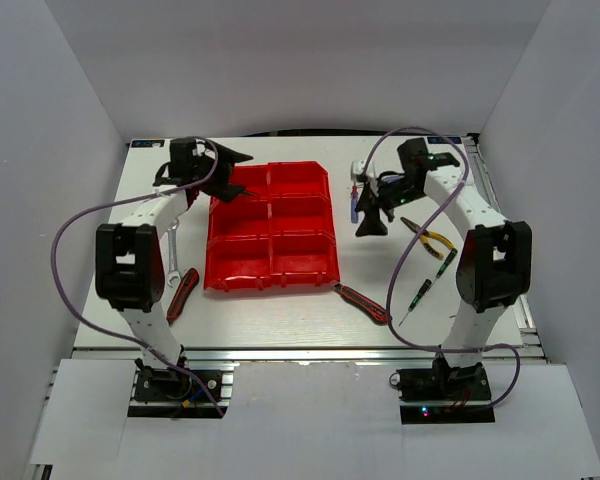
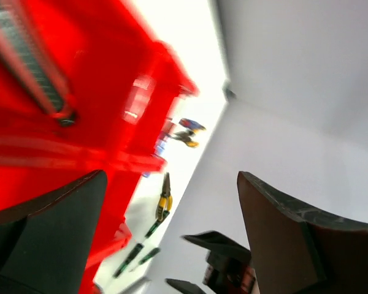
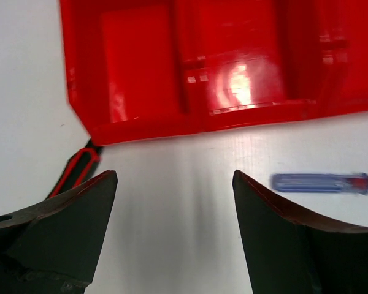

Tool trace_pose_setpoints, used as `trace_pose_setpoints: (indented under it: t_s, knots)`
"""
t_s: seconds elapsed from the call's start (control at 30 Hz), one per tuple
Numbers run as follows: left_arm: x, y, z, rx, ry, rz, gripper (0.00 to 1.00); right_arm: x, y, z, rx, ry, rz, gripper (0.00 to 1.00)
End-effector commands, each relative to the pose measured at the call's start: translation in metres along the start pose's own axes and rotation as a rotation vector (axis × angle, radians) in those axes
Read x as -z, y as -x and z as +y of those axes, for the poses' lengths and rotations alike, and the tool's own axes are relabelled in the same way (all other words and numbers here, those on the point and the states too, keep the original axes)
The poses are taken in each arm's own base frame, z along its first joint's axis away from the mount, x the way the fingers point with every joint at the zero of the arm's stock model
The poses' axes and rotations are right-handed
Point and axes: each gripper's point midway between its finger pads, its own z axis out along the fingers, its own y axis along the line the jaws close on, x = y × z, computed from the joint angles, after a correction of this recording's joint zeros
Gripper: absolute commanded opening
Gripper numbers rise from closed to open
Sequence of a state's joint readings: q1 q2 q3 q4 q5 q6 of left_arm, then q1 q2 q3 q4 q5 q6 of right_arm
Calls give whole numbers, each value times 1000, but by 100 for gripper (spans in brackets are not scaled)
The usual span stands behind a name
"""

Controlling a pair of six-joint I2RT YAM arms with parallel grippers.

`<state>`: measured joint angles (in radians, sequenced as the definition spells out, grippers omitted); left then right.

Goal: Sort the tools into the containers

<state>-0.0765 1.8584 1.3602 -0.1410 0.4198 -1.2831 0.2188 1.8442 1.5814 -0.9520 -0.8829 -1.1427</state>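
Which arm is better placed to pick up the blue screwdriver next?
Right. The right gripper hangs open just beside the blue screwdriver, on the right of the red bins. The left gripper is open too, but at the bins' far left corner.

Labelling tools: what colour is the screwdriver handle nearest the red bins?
The slim screwdriver handle is translucent blue, red at one end; clearest in the right wrist view.
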Motion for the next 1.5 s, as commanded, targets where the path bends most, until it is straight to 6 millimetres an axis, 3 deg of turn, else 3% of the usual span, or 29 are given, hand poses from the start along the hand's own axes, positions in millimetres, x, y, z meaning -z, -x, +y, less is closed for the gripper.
trace_pose_setpoints:
  t_s: [0.0,0.07,0.13,0.17,0.23,0.3,0.43,0.57,0.63,0.8,1.07,1.3,1.4,1.47]
  knots:
    - [59,6,-71,-258,-281,-73,98,-8,-9,45,33,35,116,82]
    - [68,7,-60,-329,-262,-83,98,-9,-14,50,29,-13,170,83]
    - [89,10,-63,-390,-281,-113,98,-16,-22,65,7,4,196,83]
    - [96,18,-52,-391,-265,-135,98,-18,-25,68,-37,-8,214,83]
    - [124,32,-54,-421,-295,-200,98,-24,-30,79,-57,-12,232,86]
    - [140,45,-40,-434,-280,-245,98,-34,-39,86,-103,-44,271,89]
    - [176,55,-30,-489,-252,-326,98,-41,-49,96,-166,-154,310,89]
    - [192,58,-13,-538,-151,-376,98,-45,-73,104,-196,-298,377,89]
    - [206,61,-1,-541,-63,-436,98,-49,-86,116,-214,-325,390,89]
    - [221,56,17,-548,6,-478,98,-46,-109,118,-216,-380,441,89]
    - [233,35,29,-527,-13,-473,98,-63,-134,133,-252,-341,477,86]
    - [236,35,27,-523,-13,-484,98,-62,-156,150,-230,-313,533,72]
    - [234,35,31,-511,-7,-480,98,-61,-161,154,-204,-306,550,59]
    - [231,35,34,-504,-2,-473,98,-61,-158,156,-186,-288,542,46]
